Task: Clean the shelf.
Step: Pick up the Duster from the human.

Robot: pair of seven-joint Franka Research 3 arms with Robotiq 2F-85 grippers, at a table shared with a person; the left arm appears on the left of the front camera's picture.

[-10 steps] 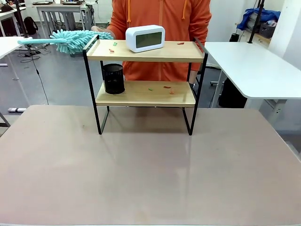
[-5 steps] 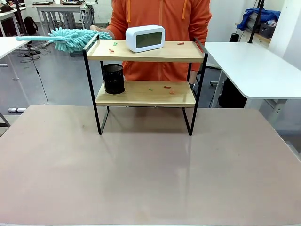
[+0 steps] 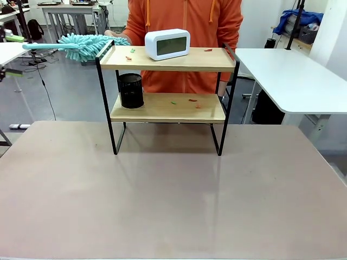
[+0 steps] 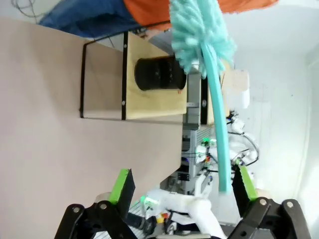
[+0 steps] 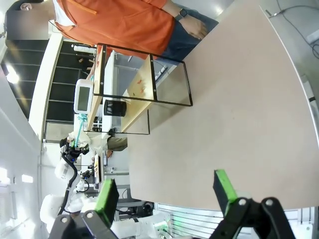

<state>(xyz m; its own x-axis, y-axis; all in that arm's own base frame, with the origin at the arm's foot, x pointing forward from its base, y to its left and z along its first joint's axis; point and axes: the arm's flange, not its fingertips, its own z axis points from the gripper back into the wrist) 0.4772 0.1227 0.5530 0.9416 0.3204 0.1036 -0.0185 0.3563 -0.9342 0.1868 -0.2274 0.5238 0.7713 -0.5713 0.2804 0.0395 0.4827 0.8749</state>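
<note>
The shelf [image 3: 157, 111] stands at the table's far middle, two wooden boards in a black frame, with small red and green scraps [image 3: 192, 101] on both boards. A person behind it holds a teal fluffy duster [image 3: 87, 45] at the top board's left end, handle pointing left. My left gripper [image 3: 8, 55] is open at the picture's left edge, its green fingertips above and below the handle's end. In the left wrist view the duster's handle [image 4: 218, 124] reaches between the open fingers of the left gripper [image 4: 184, 186], nearer the right pad. My right gripper [image 5: 166, 194] is open and holds nothing, far from the shelf [image 5: 137, 92].
A white digital clock [image 3: 167, 44] sits on the top board and a black mesh cup [image 3: 130, 90] on the lower board's left. The person in an orange hoodie [image 3: 184, 21] stands close behind. Another white table [image 3: 293, 76] lies at the right.
My left gripper's green fingertips have come into the front view at the left edge, around the duster's handle end. The duster has barely shifted; the shelf is unchanged.
</note>
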